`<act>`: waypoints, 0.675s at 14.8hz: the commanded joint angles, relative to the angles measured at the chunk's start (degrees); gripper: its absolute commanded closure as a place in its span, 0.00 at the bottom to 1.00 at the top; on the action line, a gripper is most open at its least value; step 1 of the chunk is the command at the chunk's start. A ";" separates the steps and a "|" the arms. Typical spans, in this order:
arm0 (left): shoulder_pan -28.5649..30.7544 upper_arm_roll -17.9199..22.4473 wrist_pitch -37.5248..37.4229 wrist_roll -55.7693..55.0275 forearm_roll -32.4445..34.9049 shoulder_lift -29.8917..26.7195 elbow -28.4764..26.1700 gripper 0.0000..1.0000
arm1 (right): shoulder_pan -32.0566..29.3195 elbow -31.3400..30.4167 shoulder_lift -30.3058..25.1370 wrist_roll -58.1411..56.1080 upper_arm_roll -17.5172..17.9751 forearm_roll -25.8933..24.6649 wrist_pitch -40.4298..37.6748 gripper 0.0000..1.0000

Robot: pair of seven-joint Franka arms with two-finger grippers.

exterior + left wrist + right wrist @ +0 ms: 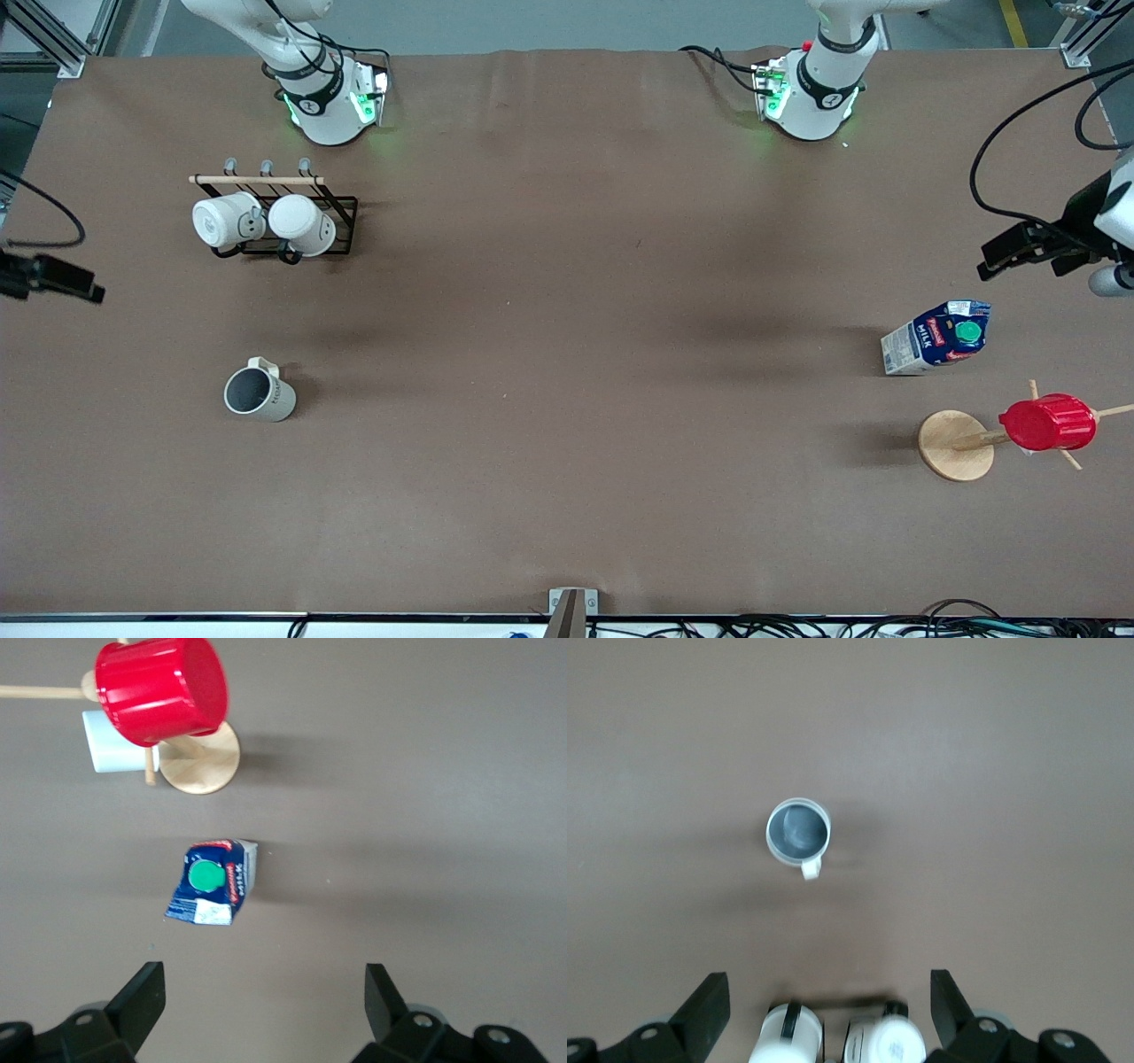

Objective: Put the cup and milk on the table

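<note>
Front view, your sweep from frame's left edge: right gripper [89, 291] at mid-left edge, up over desk [567, 372], jaws spread, empty. Rack [341, 226] with two white mugs [261, 223] upper left. Cup [260, 392] upright on desk, lower left, nearer camera than rack, nothing touching it. Milk [935, 338] stands on desk at right, green cap showing. Red cup [1047, 423] on wooden stand [955, 446] just below milk. Left gripper [997, 260] at upper right edge, jaws spread, empty.
</note>
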 commanded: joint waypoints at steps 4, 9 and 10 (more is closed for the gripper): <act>1.22 3.16 15.07 5.57 1.00 0.22 -12.28 0.00 | 1.76 -22.16 1.90 -2.47 0.80 0.27 29.64 0.00; 1.14 5.46 21.15 8.13 0.48 5.92 -13.00 0.00 | 1.58 -24.73 8.66 -6.53 0.80 0.27 38.13 0.00; 1.14 5.45 22.38 8.05 0.13 6.89 -13.00 0.00 | 1.67 -25.26 9.98 -6.53 0.89 0.36 39.70 0.00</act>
